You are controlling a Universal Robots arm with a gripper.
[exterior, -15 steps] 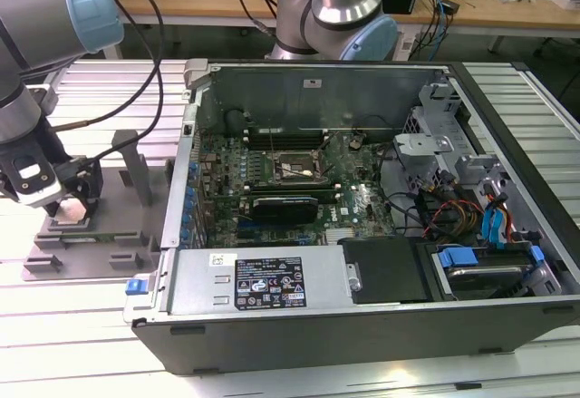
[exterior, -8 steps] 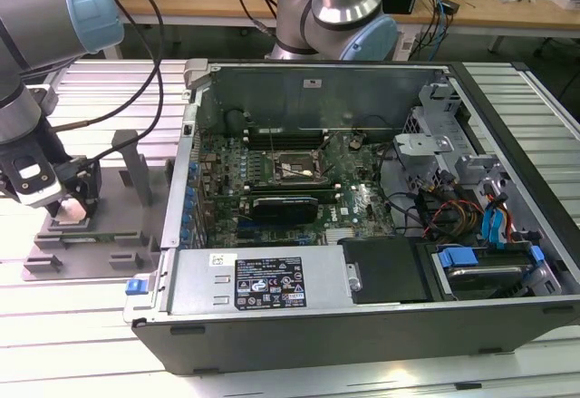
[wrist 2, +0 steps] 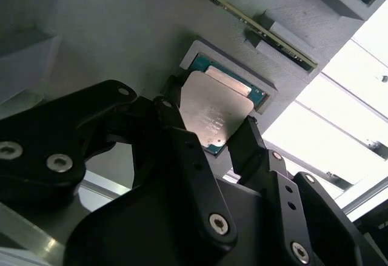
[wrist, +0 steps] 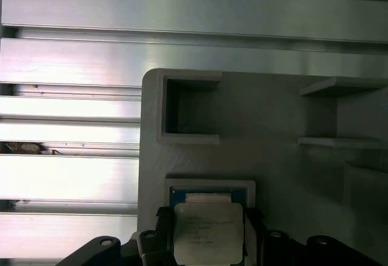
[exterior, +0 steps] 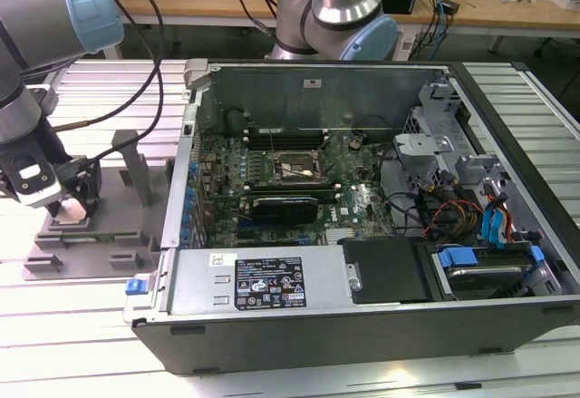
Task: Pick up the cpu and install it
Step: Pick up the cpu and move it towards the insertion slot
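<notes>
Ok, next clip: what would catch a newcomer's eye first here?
The big open computer case dominates the exterior view, its motherboard laid bare. At the exterior view's left, the arm's gripper is low over the grey fixture beside the case. In both wrist views the silvery cpu sits in the fixture's recess, right at the gripper.

cpu [wrist 2: 215,111] satin metal top; fixture [wrist: 273,157] matt grey plastic.

In the second wrist view the end effector [wrist 2: 209,125] hides two edges of the cpu [wrist 2: 212,99].
</notes>
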